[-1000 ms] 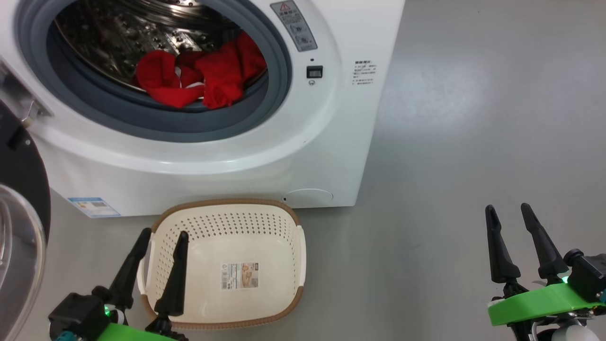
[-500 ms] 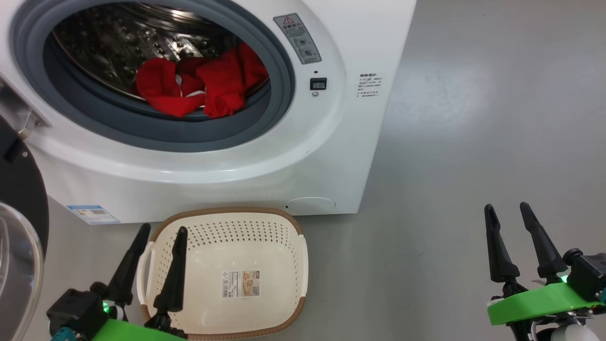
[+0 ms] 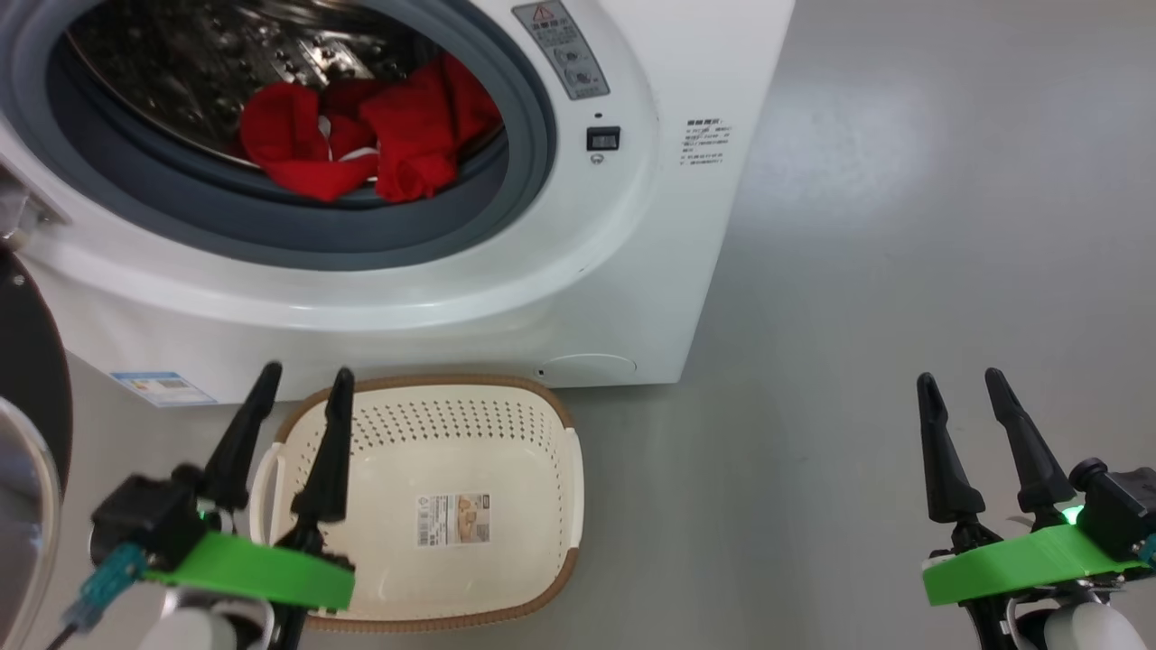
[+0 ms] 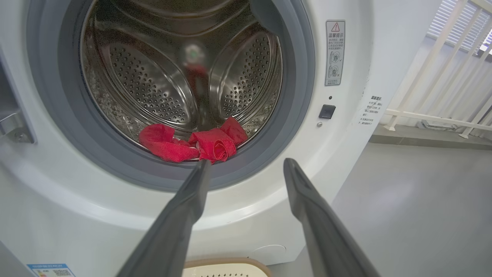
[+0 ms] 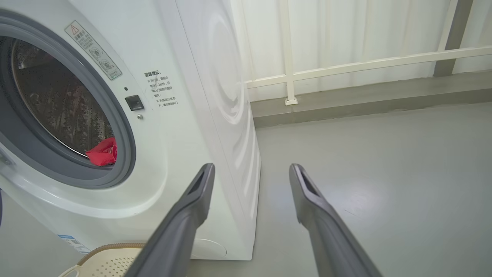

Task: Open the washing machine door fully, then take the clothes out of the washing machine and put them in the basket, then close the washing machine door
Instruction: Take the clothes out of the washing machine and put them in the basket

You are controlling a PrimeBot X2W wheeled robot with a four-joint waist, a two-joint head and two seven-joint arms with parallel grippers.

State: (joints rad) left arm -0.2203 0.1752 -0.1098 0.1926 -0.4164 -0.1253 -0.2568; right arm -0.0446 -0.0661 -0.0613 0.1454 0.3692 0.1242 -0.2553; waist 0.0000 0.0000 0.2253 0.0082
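I see a smooth grey floor (image 3: 858, 271) under the washing machine (image 3: 650, 271) and the basket (image 3: 452, 424), a white railing (image 5: 346, 65) behind; left gripper (image 3: 306, 370) and right gripper (image 3: 958, 375) gape, holding nothing

Washing machine (image 3: 623, 271) at the far left of the floor (image 3: 885, 298), basket (image 3: 452, 420) on the floor just before its lower front.
Clothes (image 3: 361, 135) heaped in the drum (image 4: 153, 84), at the front lip of the opening. Washing machine door (image 3: 32, 379) swung out left of the opening, near the basket's left side. Left gripper (image 3: 306, 370) above the basket's left rim; right gripper (image 3: 959, 376) well off to the right, over the floor.
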